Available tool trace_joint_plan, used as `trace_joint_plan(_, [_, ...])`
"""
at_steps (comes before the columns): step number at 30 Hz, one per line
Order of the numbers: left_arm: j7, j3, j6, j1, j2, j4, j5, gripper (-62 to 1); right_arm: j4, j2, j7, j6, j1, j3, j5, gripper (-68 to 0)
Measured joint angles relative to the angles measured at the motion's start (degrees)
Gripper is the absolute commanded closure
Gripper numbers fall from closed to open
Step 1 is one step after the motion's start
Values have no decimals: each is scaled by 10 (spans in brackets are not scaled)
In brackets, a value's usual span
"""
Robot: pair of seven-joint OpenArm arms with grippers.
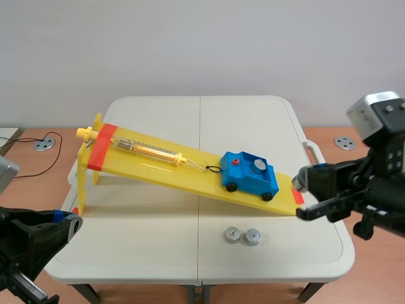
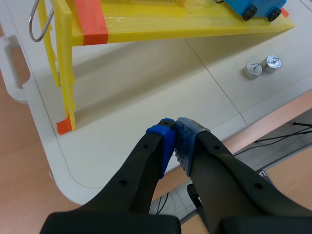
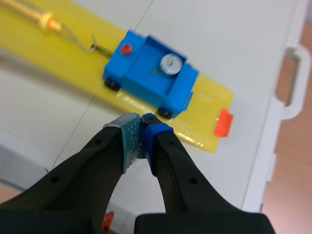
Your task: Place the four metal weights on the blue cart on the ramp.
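Cart (image 1: 250,180), blue, sits low on the ramp (image 1: 152,166) with one weight (image 1: 257,166) in its tray; second weight (image 1: 231,235) and third weight (image 1: 253,237) stand side by side on the table beside the ramp's low end; a fourth is not visible; they look dense, rigid and slick, so I would pinch squarely across the cylinder's sides; left gripper (image 2: 174,127) is clenched on nothing off the ramp's raised end; right gripper (image 3: 141,122), pads pressed together, hovers at the ramp's low end.

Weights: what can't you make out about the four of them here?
- Fourth weight: in no view; only one weight in the cart and two on the table show.
- Cart tray: cut off by the edge in the left wrist view.
- Weight tops: too small to read in any view.
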Motion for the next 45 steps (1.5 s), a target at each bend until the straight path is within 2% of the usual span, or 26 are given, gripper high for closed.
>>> trace_joint_plan(3, [0, 0, 0, 0, 0, 0, 0, -29, -2, -24, -4, -3, 22, 31, 6, -6])
trace_joint_plan(7, [0, 0, 0, 0, 0, 0, 0, -29, -24, -55, -12, -4, 69, 34, 6, -6])
trace_joint_plan(17, [0, 0, 0, 0, 0, 0, 0, -29, -150, -100, -19, -5, 165, 16, 5, -6])
trace_joint_plan(31, [0, 0, 0, 0, 0, 0, 0, -29, -303, -106, -21, 3, 249, -10, 5, -6])
trace_joint_plan(45, [0, 0, 0, -2, 0, 0, 0, -29, -327, -106, -21, 9, 259, -36, 5, -6])
